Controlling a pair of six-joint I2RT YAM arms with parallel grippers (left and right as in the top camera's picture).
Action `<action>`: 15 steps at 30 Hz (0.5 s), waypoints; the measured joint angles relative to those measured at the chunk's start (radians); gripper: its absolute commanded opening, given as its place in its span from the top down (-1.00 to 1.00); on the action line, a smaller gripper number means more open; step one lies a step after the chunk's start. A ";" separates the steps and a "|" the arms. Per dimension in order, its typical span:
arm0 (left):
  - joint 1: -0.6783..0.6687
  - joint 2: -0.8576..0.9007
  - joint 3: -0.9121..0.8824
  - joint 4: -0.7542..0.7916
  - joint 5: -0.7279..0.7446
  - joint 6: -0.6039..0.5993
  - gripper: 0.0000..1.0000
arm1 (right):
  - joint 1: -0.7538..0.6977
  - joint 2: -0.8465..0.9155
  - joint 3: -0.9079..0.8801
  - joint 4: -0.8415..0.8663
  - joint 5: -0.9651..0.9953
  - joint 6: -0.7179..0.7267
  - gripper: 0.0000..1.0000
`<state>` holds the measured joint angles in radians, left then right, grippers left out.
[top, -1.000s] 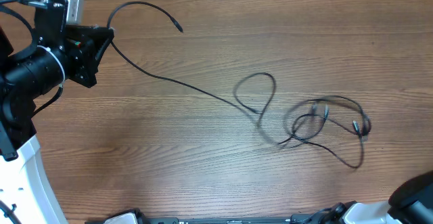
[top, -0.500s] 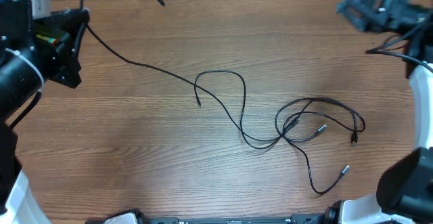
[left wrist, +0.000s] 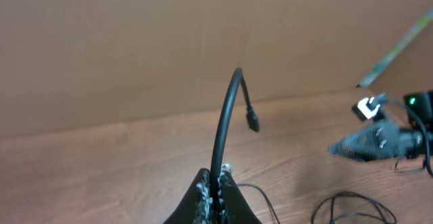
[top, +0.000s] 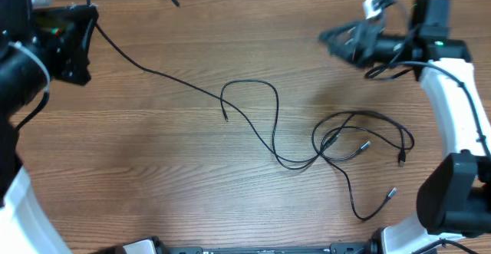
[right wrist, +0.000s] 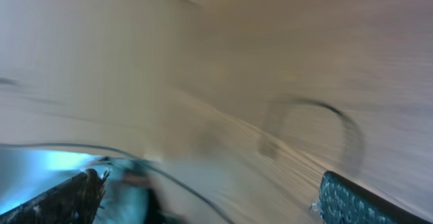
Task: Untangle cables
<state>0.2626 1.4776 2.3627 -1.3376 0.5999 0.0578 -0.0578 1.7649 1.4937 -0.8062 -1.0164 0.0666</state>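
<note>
Thin black cables (top: 337, 139) lie on the wooden table, with a loose tangle of loops and plug ends at the right. One long strand (top: 161, 76) runs from an open loop (top: 253, 89) up to the far left. My left gripper (top: 90, 14) is shut on that strand near its end. In the left wrist view the strand (left wrist: 226, 116) arcs up from between the shut fingers (left wrist: 203, 195) to a small plug (left wrist: 254, 122). My right gripper (top: 331, 39) hovers open over the table's far right and holds nothing. Its view is blurred, with fingertips (right wrist: 348, 200) wide apart.
The wooden table (top: 138, 162) fills the overhead view. The right arm (top: 453, 93) reaches in from the right edge and the left arm (top: 19, 77) from the left edge. A brown wall (left wrist: 135, 41) rises behind the table.
My left gripper has drawn the held strand left and upward, which stretched the tangle into wider loops. The right arm has swung in from the right and moved leftward over the table's far side.
</note>
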 measured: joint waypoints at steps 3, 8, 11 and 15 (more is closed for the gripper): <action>0.000 0.039 0.000 -0.020 0.000 -0.005 0.91 | 0.073 0.000 -0.002 -0.098 0.230 -0.161 -1.00; 0.000 0.070 0.000 -0.126 0.001 -0.008 0.92 | 0.169 -0.001 -0.002 -0.076 0.547 -0.277 -0.99; -0.004 0.084 0.000 -0.168 0.001 -0.008 0.92 | 0.225 -0.010 -0.002 -0.100 0.768 -0.311 -0.99; -0.060 0.112 -0.002 -0.172 -0.011 -0.008 0.92 | 0.310 -0.055 -0.002 -0.135 0.924 -0.320 -0.99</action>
<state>0.2024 1.5898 2.3604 -1.5097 0.5888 0.0502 0.2520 1.7103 1.4921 -0.9417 -0.0921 -0.2531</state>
